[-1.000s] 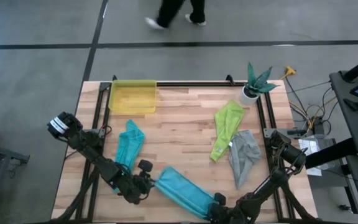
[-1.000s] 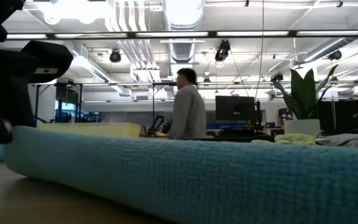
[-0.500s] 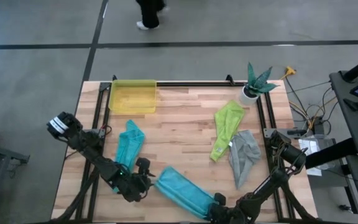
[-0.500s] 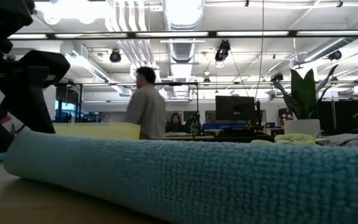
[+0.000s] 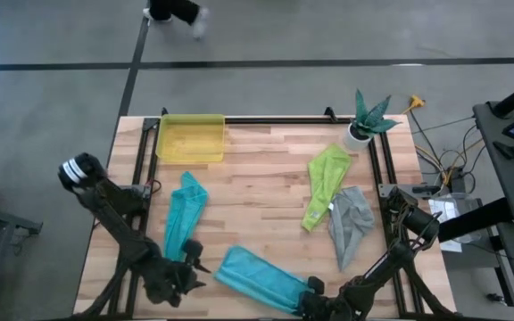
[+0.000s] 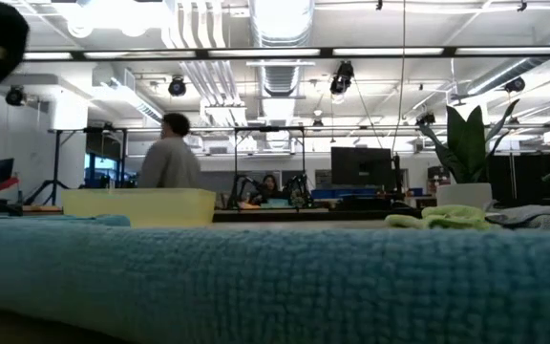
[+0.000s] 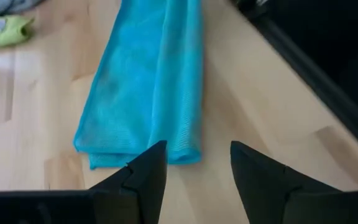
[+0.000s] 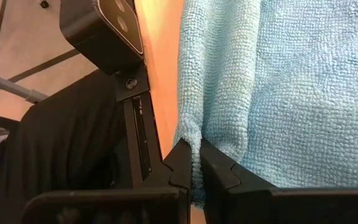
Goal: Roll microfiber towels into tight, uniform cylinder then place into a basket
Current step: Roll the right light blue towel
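Note:
The light blue towel (image 5: 257, 278) lies folded in a long band near the table's near edge, slanting from left to right. My right gripper (image 8: 196, 163) is shut on its right end (image 5: 306, 290). My left gripper (image 7: 194, 163) is open and empty, just short of the band's left end (image 7: 138, 152), and shows in the high view (image 5: 187, 270). The teal towel (image 5: 186, 214), the lime green towel (image 5: 324, 183) and the grey towel (image 5: 348, 223) lie crumpled on the table. The yellow basket (image 5: 190, 138) stands at the far left. My right gripper pinches the edge of the light blue towel's right end (image 8: 194, 140) between its two fingertips. The fingers come low along the table from its near right side. One layer or several, I cannot tell. The towel lies on the table, slack.
A white pot with a plant (image 5: 364, 123) stands at the far right corner. Bare wood shows in the table's middle (image 5: 257, 205). A person walks in the room beyond the table (image 6: 168, 153).
My left gripper has drawn back from the light blue towel's left end toward the table's near left corner and has mostly left the low view. The towel's left end has shifted a little toward the near edge and lies flatter. My right gripper has kept still.

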You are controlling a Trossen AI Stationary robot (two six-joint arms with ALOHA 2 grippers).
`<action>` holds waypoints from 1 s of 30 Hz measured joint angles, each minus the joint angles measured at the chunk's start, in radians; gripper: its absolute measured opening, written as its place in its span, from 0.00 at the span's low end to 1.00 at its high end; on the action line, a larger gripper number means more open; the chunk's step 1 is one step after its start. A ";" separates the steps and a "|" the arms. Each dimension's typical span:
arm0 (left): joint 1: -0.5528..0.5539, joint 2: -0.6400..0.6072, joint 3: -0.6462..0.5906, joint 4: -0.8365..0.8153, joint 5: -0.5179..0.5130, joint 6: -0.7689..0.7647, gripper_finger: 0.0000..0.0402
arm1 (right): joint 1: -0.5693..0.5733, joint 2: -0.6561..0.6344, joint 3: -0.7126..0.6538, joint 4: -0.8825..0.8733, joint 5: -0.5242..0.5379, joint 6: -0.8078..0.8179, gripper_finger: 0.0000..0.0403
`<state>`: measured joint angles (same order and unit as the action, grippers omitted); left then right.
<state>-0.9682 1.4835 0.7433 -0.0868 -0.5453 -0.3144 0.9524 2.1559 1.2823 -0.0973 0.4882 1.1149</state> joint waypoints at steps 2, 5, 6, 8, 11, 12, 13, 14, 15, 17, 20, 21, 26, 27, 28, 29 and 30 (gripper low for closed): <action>-0.021 -0.010 0.000 0.006 -0.008 -0.002 0.40 | 0.000 0.000 0.000 0.000 0.001 0.000 0.02; -0.043 -0.002 -0.002 0.110 -0.009 0.056 0.40 | 0.000 0.000 0.000 0.001 0.002 -0.005 0.02; -0.047 0.010 -0.004 0.173 0.000 0.102 0.40 | 0.000 0.000 0.000 0.001 0.002 -0.009 0.02; -0.050 0.054 -0.010 0.303 0.051 0.208 0.40 | -0.001 0.000 0.000 0.001 0.002 -0.013 0.02; -0.050 0.141 -0.007 0.423 0.112 0.318 0.40 | -0.001 0.000 0.000 0.002 0.002 -0.012 0.02; -0.049 0.171 0.001 0.432 0.113 0.339 0.40 | -0.001 0.000 0.000 0.002 0.002 -0.012 0.02; -0.046 0.202 0.010 0.438 0.114 0.351 0.40 | -0.001 0.000 0.000 0.002 0.002 -0.012 0.02; -0.042 0.229 0.017 0.441 0.102 0.364 0.40 | -0.001 0.000 0.000 0.003 0.002 -0.012 0.02; -0.038 0.255 0.026 0.442 0.087 0.376 0.40 | -0.001 0.000 0.000 0.003 0.002 -0.011 0.02; -0.026 0.303 0.049 0.443 0.044 0.400 0.40 | -0.001 0.000 0.000 0.004 0.002 -0.012 0.02; -0.004 0.356 0.091 0.448 0.014 0.448 0.40 | -0.001 0.000 0.000 0.004 0.002 -0.012 0.02; 0.005 0.370 0.103 0.449 0.014 0.458 0.40 | -0.001 0.000 0.000 0.004 0.002 -0.012 0.02; 0.059 0.431 0.146 0.442 0.014 0.502 0.40 | -0.001 0.000 0.000 0.004 0.002 -0.009 0.02; 0.067 0.435 0.151 0.443 0.015 0.505 0.40 | -0.001 0.000 0.000 0.005 0.002 -0.009 0.02; 0.073 0.437 0.153 0.442 0.016 0.505 0.40 | -0.001 0.000 0.000 0.005 0.002 -0.009 0.02; 0.079 0.437 0.154 0.441 0.016 0.506 0.40 | -0.001 0.000 0.000 0.005 0.002 -0.009 0.02; 0.085 0.436 0.155 0.437 0.017 0.505 0.40 | -0.001 0.000 0.000 0.005 0.002 -0.009 0.02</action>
<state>-0.8830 1.9195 0.8986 0.3498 -0.5282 0.1909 0.9512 2.1555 1.2819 -0.0923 0.4904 1.1059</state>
